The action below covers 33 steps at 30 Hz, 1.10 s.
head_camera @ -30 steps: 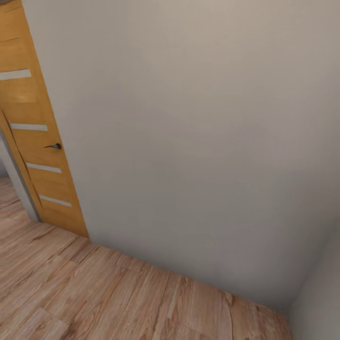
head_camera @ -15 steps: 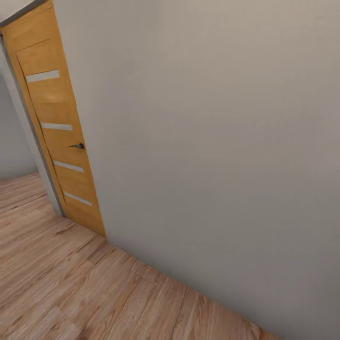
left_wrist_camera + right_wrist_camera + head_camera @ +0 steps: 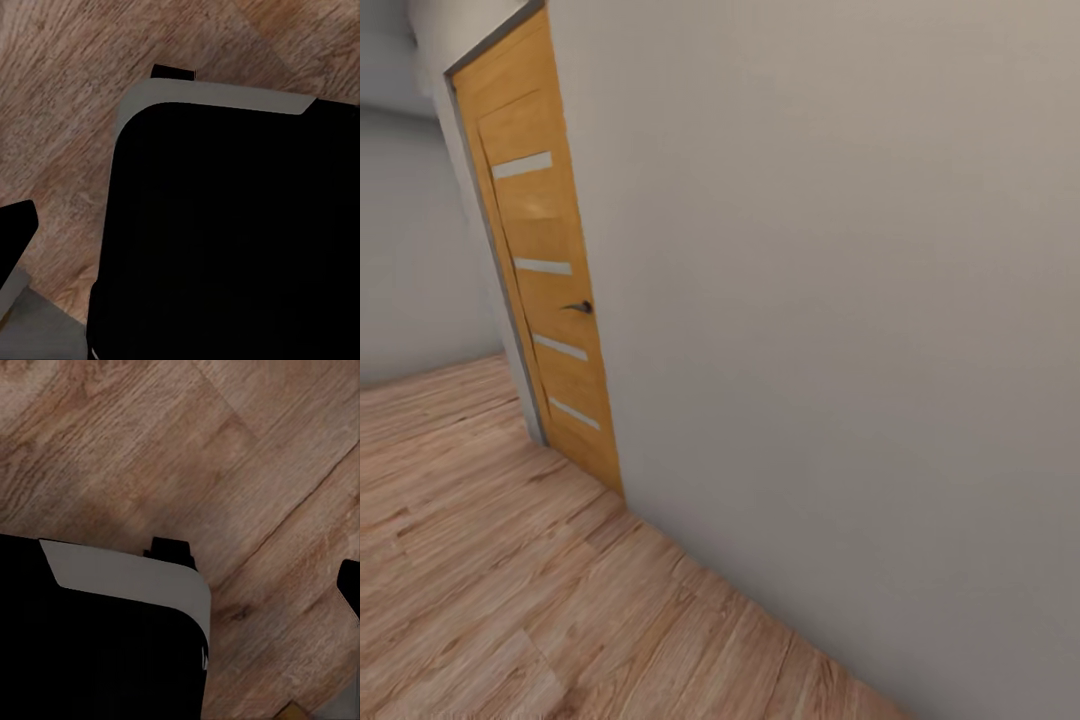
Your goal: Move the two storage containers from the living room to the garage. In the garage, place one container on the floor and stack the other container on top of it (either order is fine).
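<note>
The two storage containers are out of view. I face a plain pale grey wall (image 3: 840,300) over light wood-plank flooring (image 3: 480,560). An orange-wood door (image 3: 545,290) with four glass slats and a dark handle (image 3: 580,307) stands at the left of the head view. In the left wrist view, one dark fingertip (image 3: 15,225) of my left gripper shows at the picture's edge with nothing held. My right gripper's dark fingertip (image 3: 350,585) shows likewise in the right wrist view, and it too holds nothing.
My own black and grey base (image 3: 225,225) lies beneath both wrists, also seen as the base (image 3: 97,645) in the right wrist view. Wood flooring runs on past the door toward a farther grey wall (image 3: 410,250). The near wall is close on my right.
The whole head view has swung left: the door now sits further right in the picture and more open floor shows beside it. That is my own camera moving.
</note>
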Tool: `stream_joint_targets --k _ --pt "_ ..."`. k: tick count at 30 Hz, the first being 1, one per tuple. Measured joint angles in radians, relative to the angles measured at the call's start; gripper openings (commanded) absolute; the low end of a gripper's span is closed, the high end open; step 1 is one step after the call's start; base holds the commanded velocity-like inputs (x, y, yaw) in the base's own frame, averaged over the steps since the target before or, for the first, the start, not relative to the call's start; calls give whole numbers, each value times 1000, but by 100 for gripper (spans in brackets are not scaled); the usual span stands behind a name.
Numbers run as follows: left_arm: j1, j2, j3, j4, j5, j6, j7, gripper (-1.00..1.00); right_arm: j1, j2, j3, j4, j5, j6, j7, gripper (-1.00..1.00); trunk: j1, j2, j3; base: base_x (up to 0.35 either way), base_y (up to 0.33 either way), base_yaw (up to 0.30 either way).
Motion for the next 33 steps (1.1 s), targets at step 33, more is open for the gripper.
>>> stream_joint_targets --k 33 --pt "0 0 0 0 1 -30 0 100 0 -2 0 0 -2 -5 -5 100 0 0 0 0 0 300"
